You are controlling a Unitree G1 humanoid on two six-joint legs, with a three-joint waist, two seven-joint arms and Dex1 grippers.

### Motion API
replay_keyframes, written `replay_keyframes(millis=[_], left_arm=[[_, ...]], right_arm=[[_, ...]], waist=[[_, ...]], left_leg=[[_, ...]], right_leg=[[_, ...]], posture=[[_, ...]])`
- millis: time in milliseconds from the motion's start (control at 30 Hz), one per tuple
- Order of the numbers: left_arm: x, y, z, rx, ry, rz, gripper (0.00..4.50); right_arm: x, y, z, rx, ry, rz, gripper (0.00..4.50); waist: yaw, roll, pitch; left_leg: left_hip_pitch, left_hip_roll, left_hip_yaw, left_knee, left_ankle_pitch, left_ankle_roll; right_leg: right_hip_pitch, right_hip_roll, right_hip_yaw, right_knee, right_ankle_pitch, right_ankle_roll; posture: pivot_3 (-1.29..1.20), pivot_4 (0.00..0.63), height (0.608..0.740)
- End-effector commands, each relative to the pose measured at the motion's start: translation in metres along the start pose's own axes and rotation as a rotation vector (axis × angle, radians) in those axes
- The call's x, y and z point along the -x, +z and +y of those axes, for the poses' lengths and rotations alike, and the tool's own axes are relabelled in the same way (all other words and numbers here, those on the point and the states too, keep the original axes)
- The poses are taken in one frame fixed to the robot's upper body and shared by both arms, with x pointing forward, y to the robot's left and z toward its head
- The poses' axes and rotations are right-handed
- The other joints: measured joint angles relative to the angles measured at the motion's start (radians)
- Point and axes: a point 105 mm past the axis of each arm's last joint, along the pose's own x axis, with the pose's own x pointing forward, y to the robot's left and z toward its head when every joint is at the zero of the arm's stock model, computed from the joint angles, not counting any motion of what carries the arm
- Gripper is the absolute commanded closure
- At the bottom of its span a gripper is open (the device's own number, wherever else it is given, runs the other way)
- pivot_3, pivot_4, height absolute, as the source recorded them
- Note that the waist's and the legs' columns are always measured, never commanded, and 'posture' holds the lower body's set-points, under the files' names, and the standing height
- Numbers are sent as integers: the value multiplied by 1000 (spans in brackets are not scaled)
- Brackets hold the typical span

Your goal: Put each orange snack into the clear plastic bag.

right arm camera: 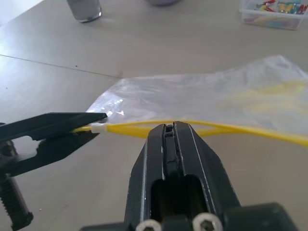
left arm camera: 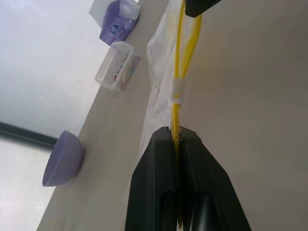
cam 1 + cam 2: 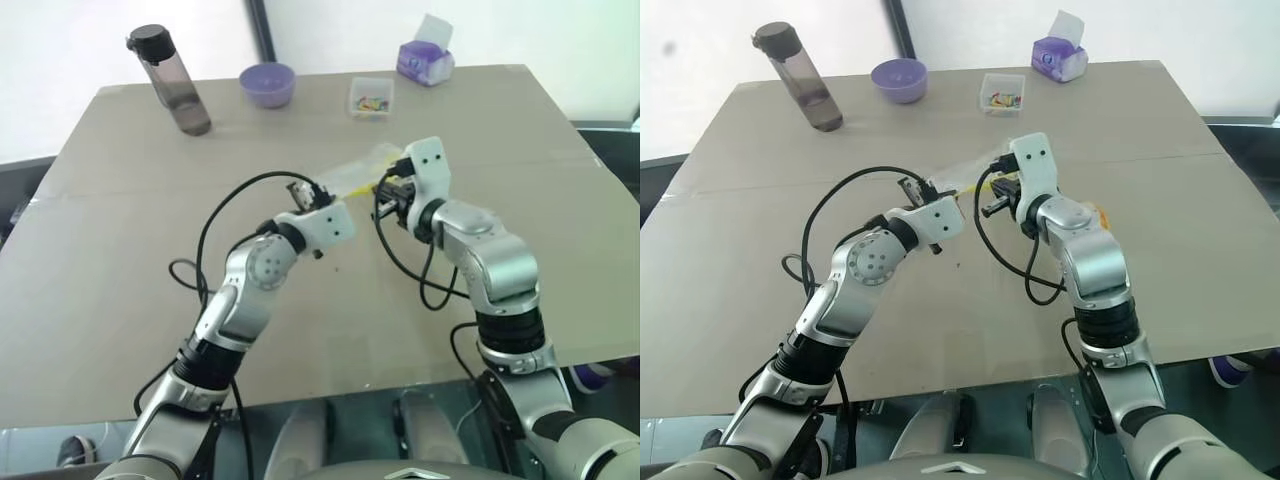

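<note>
- your left gripper (image 2: 179,137) is pinched tight on the yellow strip at the edge of the crinkly clear plastic bag (image 1: 202,98).
- your right gripper (image 1: 169,127) is pinched tight on that same yellow strip, a little way along from the left one.
- the bag hangs between your two grippers, held up over the wide tan table (image 3: 120,260), with its far end drooping toward the table.
- in the right eye view a bit of orange (image 3: 1101,215) peeks out from behind your right arm, down on the table. it may be the snack, but i cannot tell.
- the bag's mouth looks almost flat right now. i think a bun would not fit through it like this.
- if you pull the two grippers apart too hard, the thin strip could slip out or rip.
- if one gripper lets go to fetch the snack, the bag could flop shut.
</note>
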Motion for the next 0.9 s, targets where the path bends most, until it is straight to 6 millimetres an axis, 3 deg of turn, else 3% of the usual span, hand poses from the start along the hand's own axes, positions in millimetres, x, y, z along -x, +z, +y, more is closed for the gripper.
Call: replay_keyframes(millis=[33, 500, 900], left_arm=[[3, 13, 10, -25, 40, -46, 4500], [2, 13, 11, -12, 40, -47, 4500], [2, 12, 13, -5, 50, -44, 4500]], right_arm=[[4, 18, 4, 25, 10, -57, 4466], [2, 6, 11, 31, 45, -18, 4466], [-2, -6, -1, -4, -18, 30, 4466]], waist=[[1, 0, 0], [1, 0, 0], [1, 0, 0]], left_leg=[[0, 0, 0, 0, 0, 0], [0, 0, 0, 0, 0, 0], [0, 0, 0, 0, 0, 0]], right_leg=[[0, 0, 0, 0, 0, 0], [0, 0, 0, 0, 0, 0], [0, 0, 0, 0, 0, 0]], posture=[[0, 150, 740], [0, 150, 740], [0, 150, 740]])
